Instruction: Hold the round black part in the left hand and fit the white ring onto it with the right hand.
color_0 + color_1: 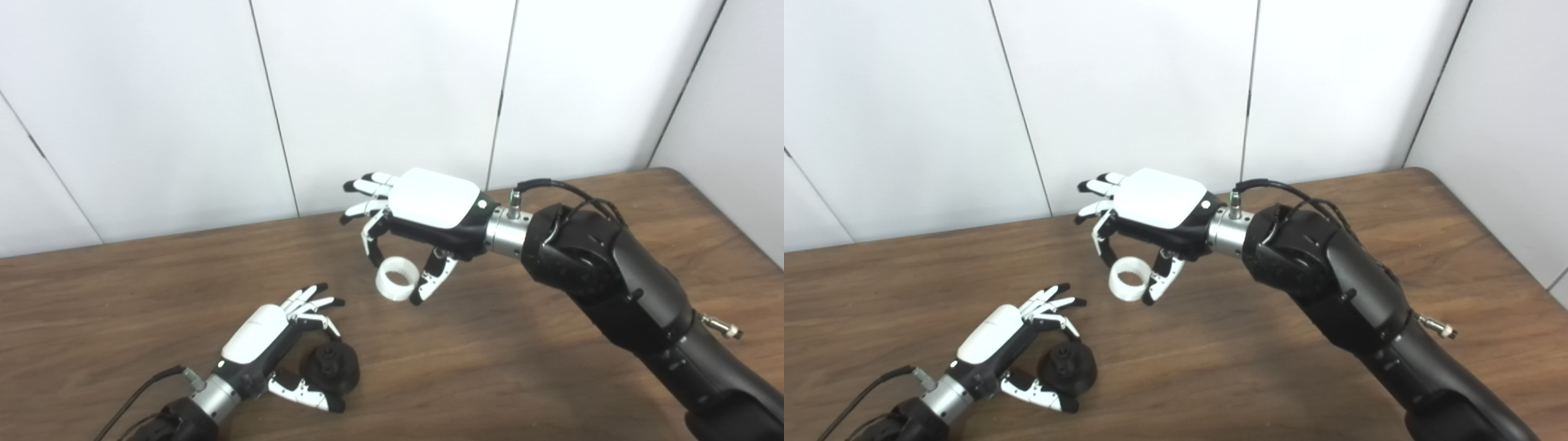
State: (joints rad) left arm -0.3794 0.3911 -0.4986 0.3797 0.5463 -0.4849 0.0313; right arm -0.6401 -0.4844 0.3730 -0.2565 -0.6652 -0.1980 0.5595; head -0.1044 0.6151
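Both hands loaded | left hand [263,343] fingers wrap black part [332,366] low on desk [490,367] | right hand [429,211] fingers pinch white ring [397,280], up-right of part, apart | step: approach | next: align ring bore over hub, lower

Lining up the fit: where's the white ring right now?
The white ring is pinched in the right hand above mid-table, up and right of the round black part in the left hand.

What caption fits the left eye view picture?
Right hand carries the white plastic ring toward the round black part in the left hand.
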